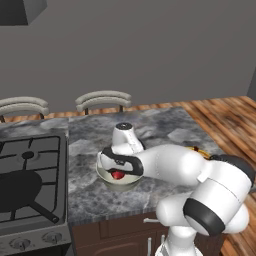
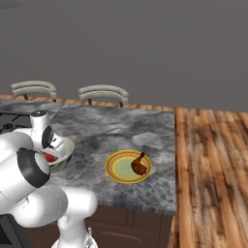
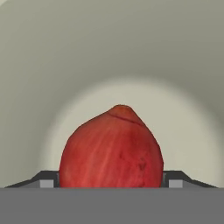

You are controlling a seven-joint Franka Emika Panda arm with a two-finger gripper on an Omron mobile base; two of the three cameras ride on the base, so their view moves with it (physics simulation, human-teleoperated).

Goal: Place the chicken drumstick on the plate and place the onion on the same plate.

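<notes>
Inside the cream bowl (image 1: 118, 181), on the grey marble counter (image 2: 140, 128) beside the stove (image 1: 30, 185), the gripper (image 3: 112, 181) reaches down; its fingers (image 3: 46, 180) sit flush against either side of the red onion (image 3: 111, 148) (pinching it, by the look). Chicken drumstick (image 2: 140, 164) lies on the yellow-rimmed plate (image 2: 116, 169), well apart from the bowl.

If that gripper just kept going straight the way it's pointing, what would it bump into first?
The onion. In the hand view it sits right between the fingers of the gripper, with the pale inside of the bowl behind it. Whether the fingers already touch it is hard to tell.
</notes>
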